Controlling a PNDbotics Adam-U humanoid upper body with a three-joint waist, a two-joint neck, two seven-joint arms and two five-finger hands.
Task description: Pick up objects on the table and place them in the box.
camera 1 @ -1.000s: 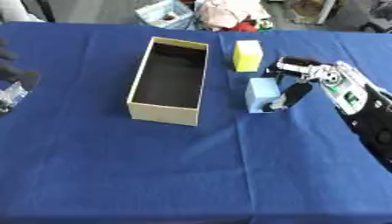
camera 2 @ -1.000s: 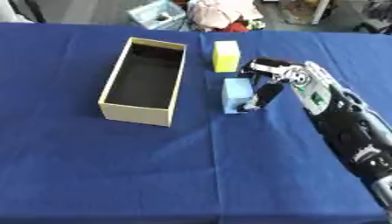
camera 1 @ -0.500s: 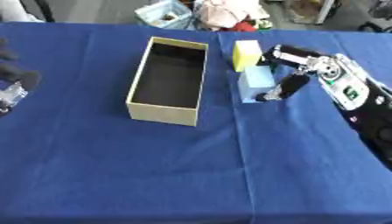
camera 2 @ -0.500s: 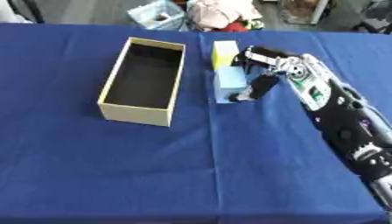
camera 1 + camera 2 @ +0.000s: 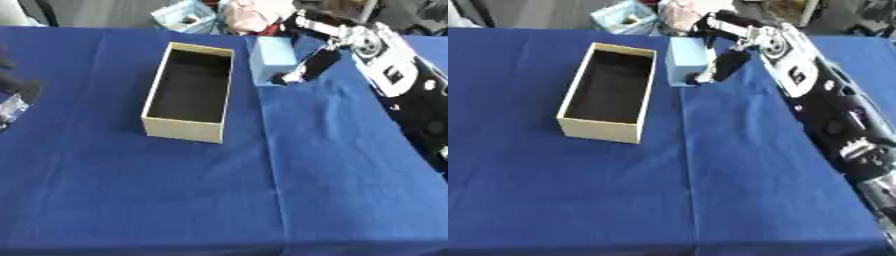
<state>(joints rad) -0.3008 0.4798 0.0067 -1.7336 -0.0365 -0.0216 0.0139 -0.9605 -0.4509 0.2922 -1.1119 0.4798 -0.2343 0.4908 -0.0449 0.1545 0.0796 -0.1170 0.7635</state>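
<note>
Reaching in from the upper right, the robot's black-and-silver right hand (image 5: 325, 52) is curling its fingers and thumb round a light blue rectangular block (image 5: 272, 60), and the block is sitting tilted in that grasp, just beside the far right corner of the box. The thumb is pressing the block's lower right edge while the fingers are reaching behind its far side. Whether the block's lower edge is touching the cloth or hanging just above it, I cannot tell.

Sitting on the blue cloth-covered table (image 5: 219, 200) is 1 open rectangular cardboard box (image 5: 178, 130), cream on the outside and dark within, its long side running away from the camera. Nothing is showing inside it.

Over at the left edge, the robot's left hand (image 5: 16, 95) is showing only as a dark shape with a pale patch beneath it, well apart from the box; how its fingers are standing, I cannot tell.

Beyond the far edge of the table, a pale blue basket (image 5: 627, 15) is standing among other clutter.
</note>
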